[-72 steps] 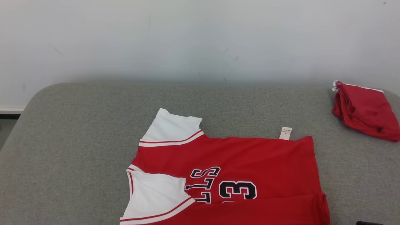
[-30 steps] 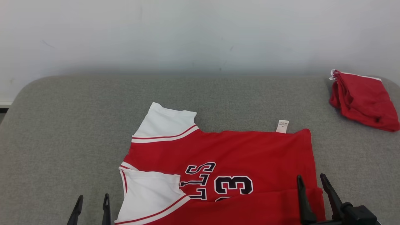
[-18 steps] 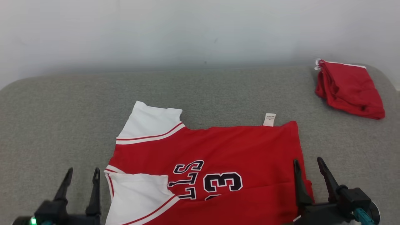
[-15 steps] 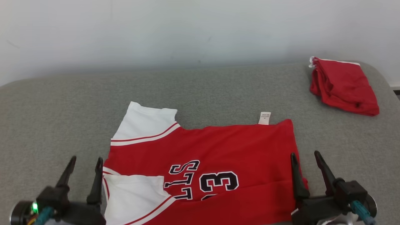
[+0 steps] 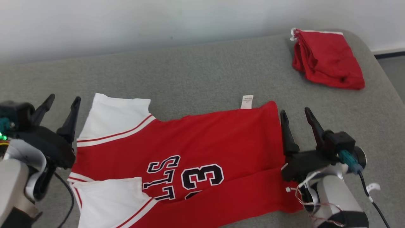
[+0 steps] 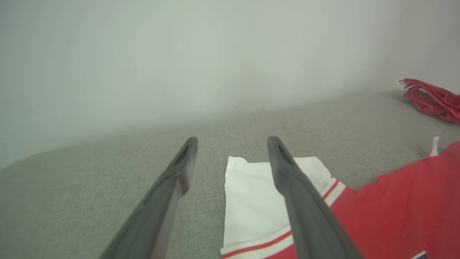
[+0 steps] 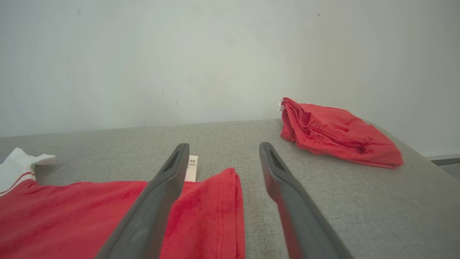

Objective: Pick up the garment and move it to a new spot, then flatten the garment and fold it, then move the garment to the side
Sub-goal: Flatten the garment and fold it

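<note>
The garment [image 5: 202,145] is a red jersey with white sleeves and black lettering, spread flat on the grey surface with its near edge folded over. My left gripper [image 5: 61,101] hovers open beside the far white sleeve [image 6: 251,190], just left of it. At the hem on the right, my right gripper [image 5: 294,114] stands open, its left finger [image 7: 169,180] over the red hem corner [image 7: 219,201]. A white label [image 5: 247,102] sticks out from the far edge. Neither gripper holds anything.
A second red garment [image 5: 326,58], bundled up, lies at the far right corner of the grey padded surface [image 5: 190,69]. A pale wall rises behind. The surface's right edge drops to the floor [image 5: 394,68].
Both grippers have come up into the head view and advanced to either end of the jersey. The camera has tilted down and turned right, shifting the whole scene. Both jaws have opened.
</note>
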Motion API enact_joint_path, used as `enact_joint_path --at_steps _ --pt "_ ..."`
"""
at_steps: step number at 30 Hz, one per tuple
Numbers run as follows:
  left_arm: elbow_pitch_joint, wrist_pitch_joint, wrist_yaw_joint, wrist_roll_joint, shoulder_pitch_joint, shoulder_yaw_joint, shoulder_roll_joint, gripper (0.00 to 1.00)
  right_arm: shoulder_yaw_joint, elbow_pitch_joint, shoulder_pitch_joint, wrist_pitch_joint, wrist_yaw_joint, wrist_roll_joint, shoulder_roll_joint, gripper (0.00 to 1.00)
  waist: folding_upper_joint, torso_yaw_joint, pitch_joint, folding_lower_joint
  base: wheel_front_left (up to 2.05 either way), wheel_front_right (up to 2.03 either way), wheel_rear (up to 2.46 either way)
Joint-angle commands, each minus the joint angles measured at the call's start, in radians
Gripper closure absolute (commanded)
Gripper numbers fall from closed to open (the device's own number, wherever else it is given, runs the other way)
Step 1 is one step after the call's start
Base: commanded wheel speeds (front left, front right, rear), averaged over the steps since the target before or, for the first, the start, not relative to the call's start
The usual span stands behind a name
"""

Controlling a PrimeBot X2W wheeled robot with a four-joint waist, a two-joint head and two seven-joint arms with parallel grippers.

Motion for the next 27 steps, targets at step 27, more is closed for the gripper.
enact_joint_path --at_steps 27 --pt "0.201 0.174 0.001 -0.301 -0.319 -0.362 0.188 0.0 0.058 0.037 -0.159 0.0 -0.003 0.066 0.006 0.0 -0.0001 -0.14 0.218 -0.0002 0.0 0.0 0.0"
